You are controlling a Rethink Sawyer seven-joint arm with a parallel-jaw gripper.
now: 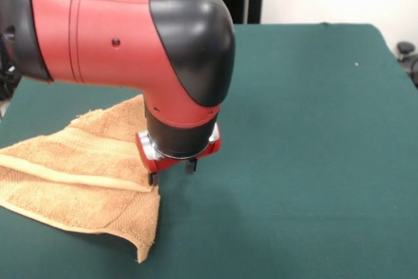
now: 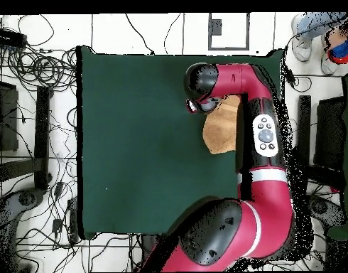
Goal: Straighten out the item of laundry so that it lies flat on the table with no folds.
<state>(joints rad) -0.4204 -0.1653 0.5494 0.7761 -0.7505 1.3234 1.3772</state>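
Towel [image 1: 78, 174] folded — end effector [image 1: 172, 172] at its edge.

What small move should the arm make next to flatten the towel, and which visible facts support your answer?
Probably lower the gripper onto the towel's near edge. The towel lies folded over itself on the table, with a crease across it, and the gripper hangs just above that edge, beside the fold.

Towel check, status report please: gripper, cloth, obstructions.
Gripper low at towel edge, fingers apart, nothing held. Towel folded over, not flat. Table shows no obstruction.
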